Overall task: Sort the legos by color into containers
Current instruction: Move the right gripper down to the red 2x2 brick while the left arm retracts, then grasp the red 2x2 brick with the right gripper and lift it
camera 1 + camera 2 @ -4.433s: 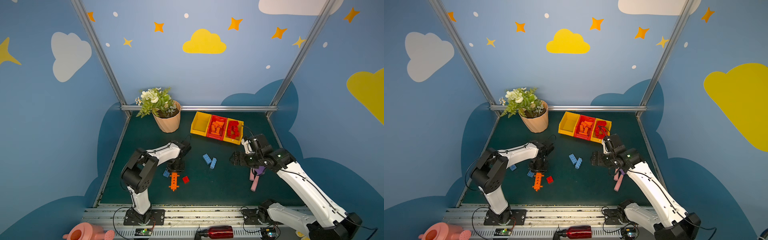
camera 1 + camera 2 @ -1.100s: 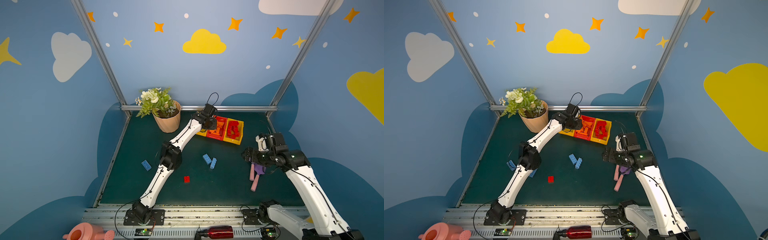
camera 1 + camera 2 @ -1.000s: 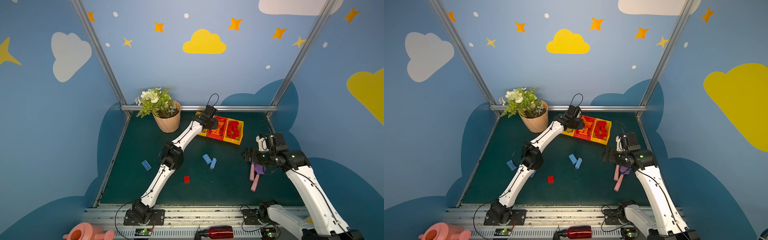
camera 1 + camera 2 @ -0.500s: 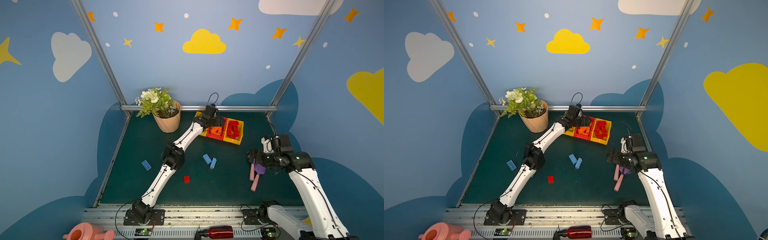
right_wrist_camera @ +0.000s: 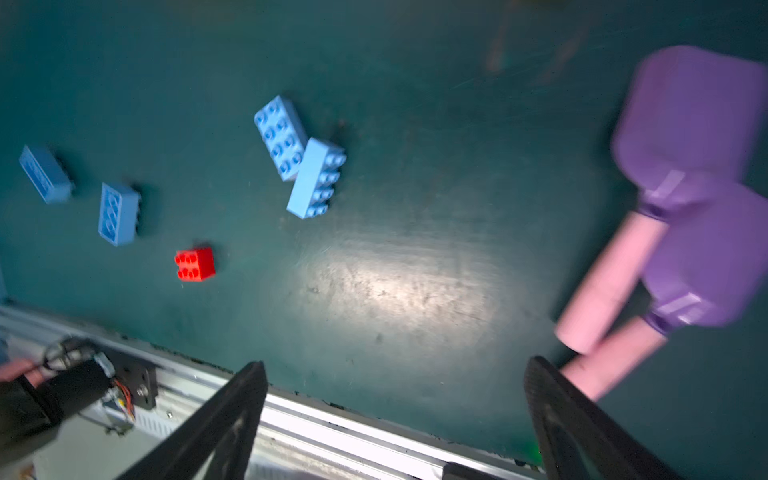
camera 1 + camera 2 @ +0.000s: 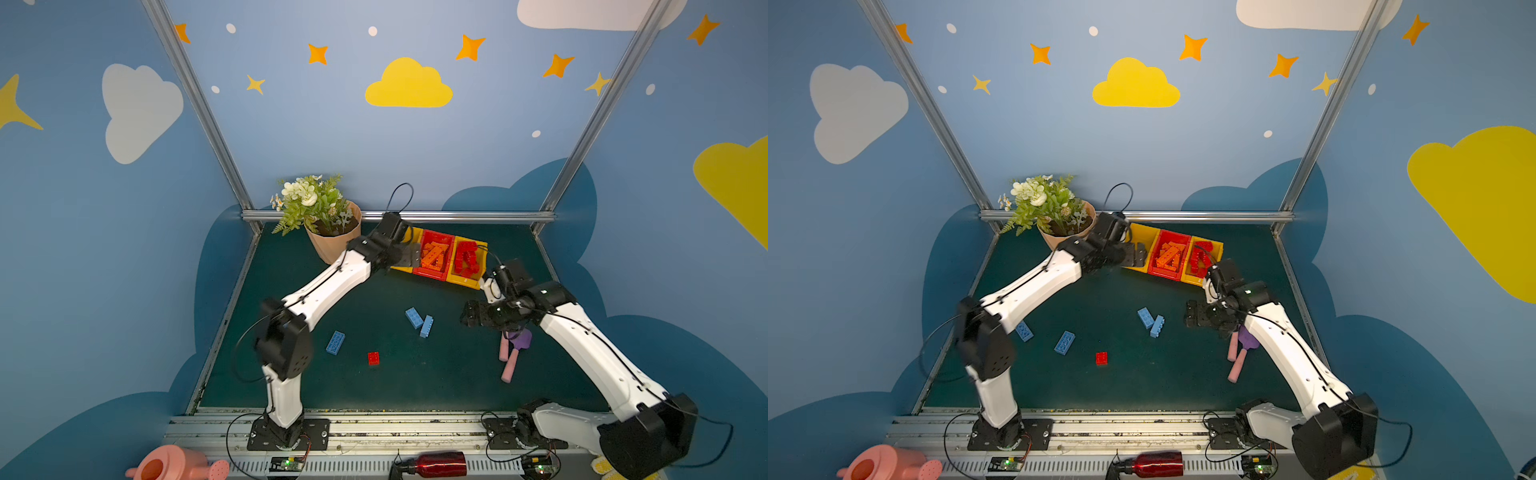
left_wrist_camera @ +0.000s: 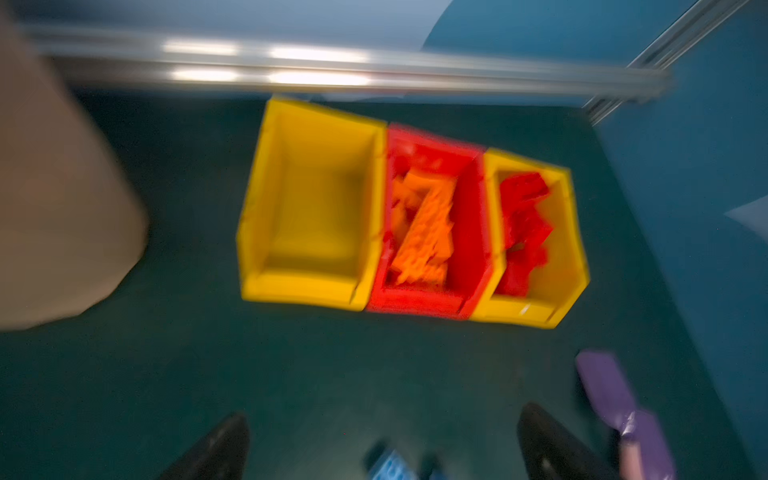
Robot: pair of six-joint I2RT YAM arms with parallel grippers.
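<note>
Just ahead of your left gripper (image 6: 409, 257), jaws apart and empty, stand the containers (image 7: 415, 301) (the nearest yellow bin (image 7: 299, 286) is bare, likely reserved for blue). Beyond your right gripper (image 5: 395, 363), likewise spread, apparently for a pickup, blue legos (image 5: 316, 178) lie loose.

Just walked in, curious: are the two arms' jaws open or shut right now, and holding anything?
Left gripper: open, holding nothing.
Right gripper: open, holding nothing.

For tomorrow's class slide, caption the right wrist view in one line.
Open right gripper over the mat: four blue legos, one red lego, two pink-handled purple tools.
</note>
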